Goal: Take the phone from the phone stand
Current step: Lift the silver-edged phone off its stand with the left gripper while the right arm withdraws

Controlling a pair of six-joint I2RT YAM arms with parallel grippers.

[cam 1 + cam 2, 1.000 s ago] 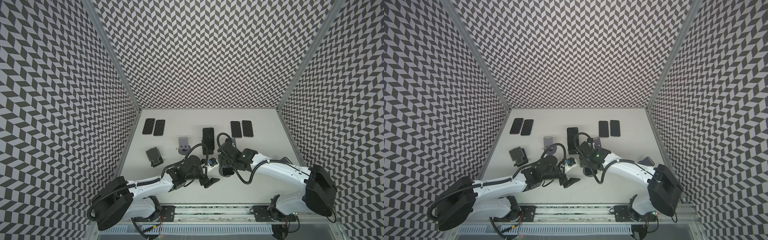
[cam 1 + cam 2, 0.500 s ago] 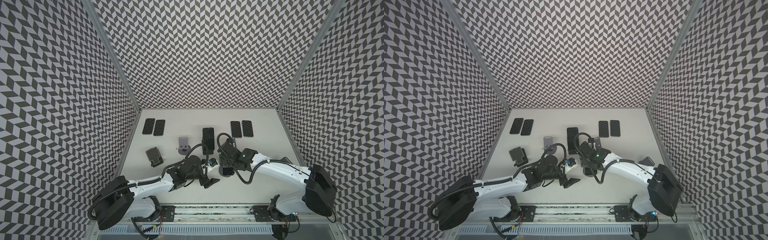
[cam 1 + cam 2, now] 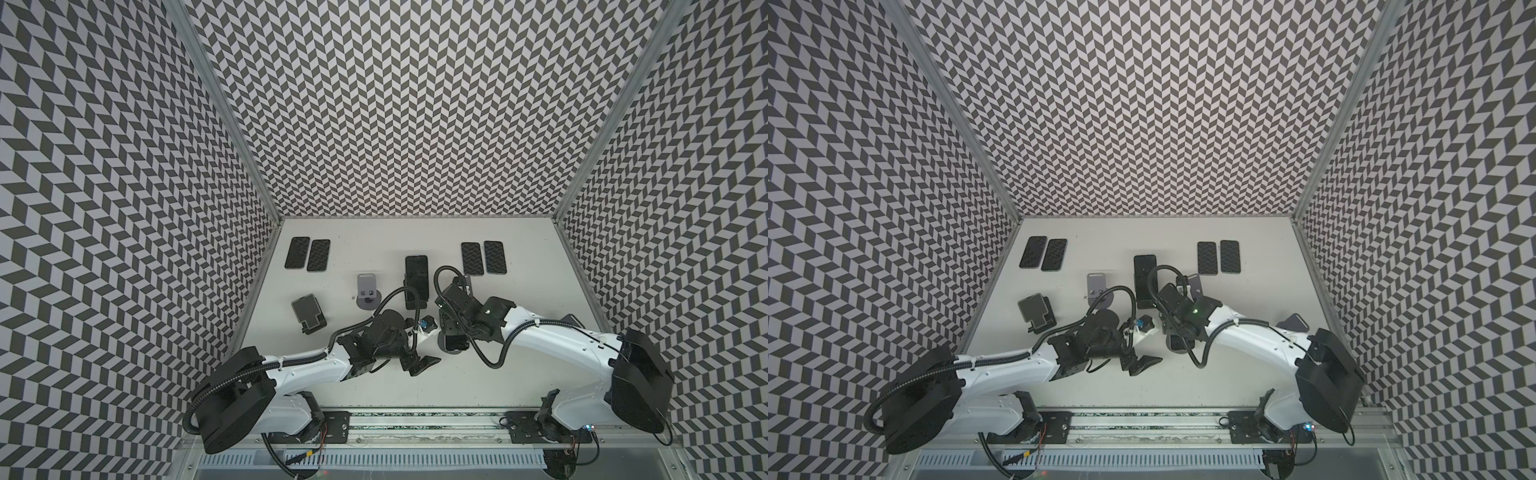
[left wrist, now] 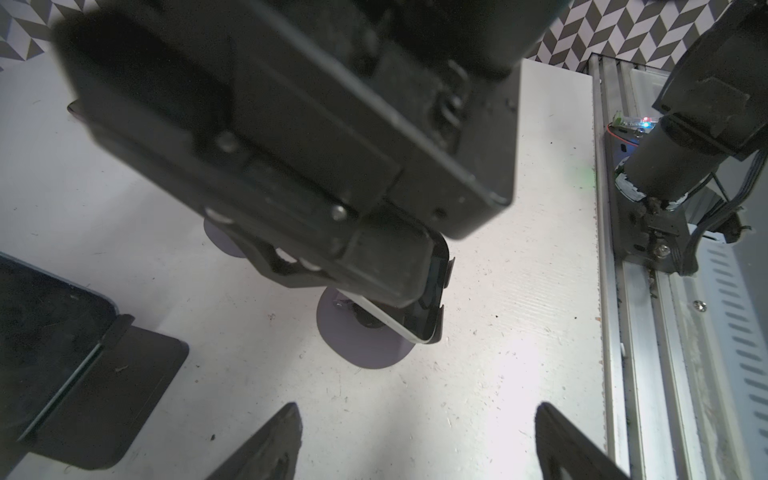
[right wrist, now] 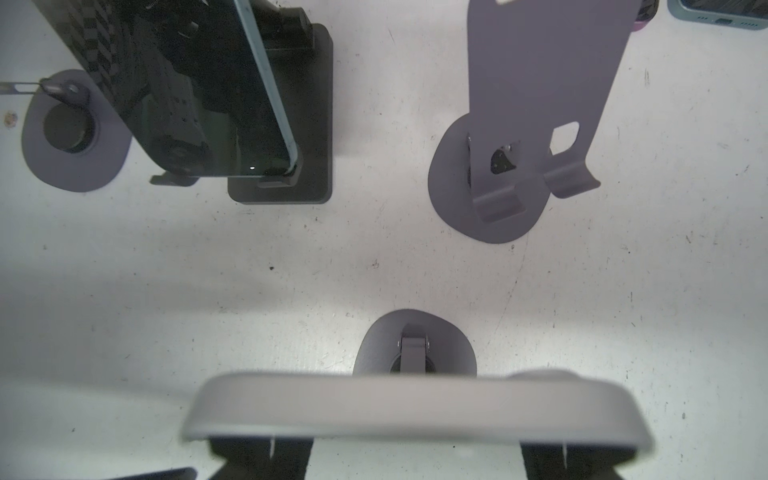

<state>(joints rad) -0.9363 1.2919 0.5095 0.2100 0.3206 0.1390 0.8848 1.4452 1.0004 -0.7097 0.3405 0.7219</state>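
phone [image 5: 415,407]: sitting on its phone stand [image 5: 413,345], right under the right gripper [image 5: 417,457]; near edge spans finger to finger
grip: jaws partway open, straddling it; can't tell if they're touching tbh
left gripper [image 4: 415,449]: spread wide, empty, further off

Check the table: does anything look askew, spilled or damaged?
Nothing is spilled or visibly broken. One slight oddity: the black stand at the left of the table sits turned at an angle, while the flat phones at the back lie in tidy pairs. Only specks and scuffs mark the surface.
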